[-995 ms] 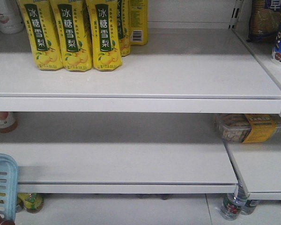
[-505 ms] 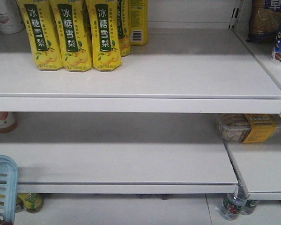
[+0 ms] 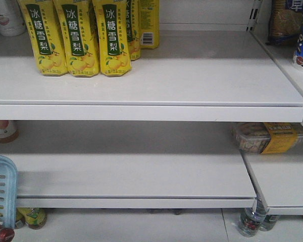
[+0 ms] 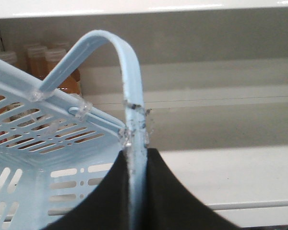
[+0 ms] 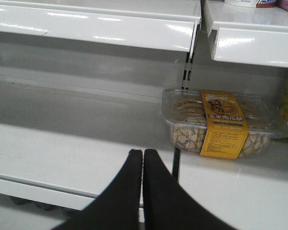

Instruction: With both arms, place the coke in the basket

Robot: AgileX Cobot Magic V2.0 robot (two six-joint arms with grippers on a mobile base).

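White store shelving fills the front view: an upper shelf (image 3: 192, 75) and a lower shelf (image 3: 141, 174) beneath it, with floor showing under that. Up on the far left of the upper shelf stands a row of yellow drink cartons (image 3: 78, 38) with green labels, packed shoulder to shoulder. Over on the right, on a neighbouring shelf section, lies a clear plastic tray of snacks (image 3: 265, 137) wrapped in a yellow band. Small clear bottles (image 3: 252, 222) sit on the floor near the right-hand upright, and a jar with a yellow label (image 3: 34, 217) peeks out under the lower shelf on the left.

The basket (image 3: 2, 189) shows at the left edge, light blue with slotted sides, in front of the lower shelf. Right below it, in the bottom left corner, there's the red cap of the coke (image 3: 1, 234); only the top of the bottle is in view, just beside the basket's near corner.

From the left wrist, the left gripper (image 4: 137, 191) has its jaws pinching the basket's hoop handle (image 4: 129, 96), the thin blue strip running straight up between the two black tips. The basket body tilts away to the left, and orange bottles (image 4: 48, 64) stand behind it on a shelf.

From the right wrist, the right gripper (image 5: 142, 158) has its jaws pressed together with nothing between them, pointing over the lower shelf's front edge. The snack tray lies further off, up to its right.
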